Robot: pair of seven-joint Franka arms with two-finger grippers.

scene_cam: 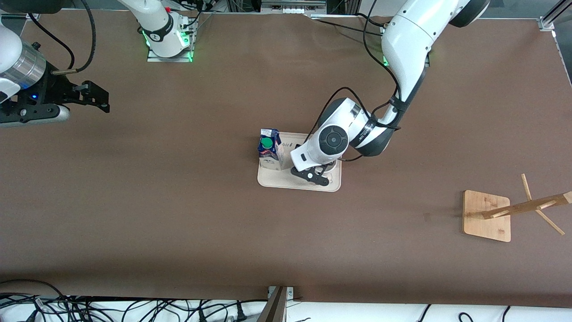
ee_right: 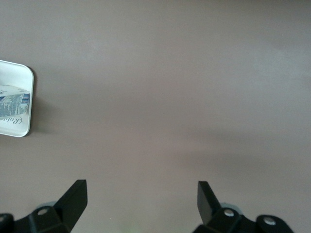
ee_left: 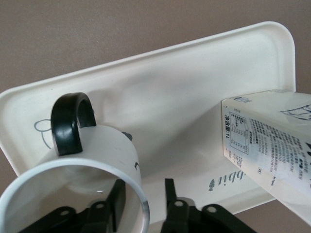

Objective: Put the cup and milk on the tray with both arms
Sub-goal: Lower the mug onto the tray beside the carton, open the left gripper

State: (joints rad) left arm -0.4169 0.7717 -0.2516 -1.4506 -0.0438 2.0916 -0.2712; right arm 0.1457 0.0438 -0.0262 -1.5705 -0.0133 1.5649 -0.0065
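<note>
The cream tray (scene_cam: 286, 181) lies in the middle of the table. The milk (scene_cam: 268, 150) stands upright on its end toward the right arm. The white cup (ee_left: 112, 145) with its black handle (ee_left: 70, 121) stands on the tray beside the milk, mostly hidden under the left wrist in the front view (scene_cam: 331, 169). My left gripper (ee_left: 144, 183) is open. One finger is inside the cup and one outside, astride its rim, with a gap to the outer wall. My right gripper (scene_cam: 96, 98) is open and empty over bare table at the right arm's end.
A wooden rack with a square base (scene_cam: 486, 215) and slanted pegs stands toward the left arm's end, nearer the front camera. Cables lie along the table's front edge. The right wrist view shows a tray corner (ee_right: 26, 73) and bare brown table.
</note>
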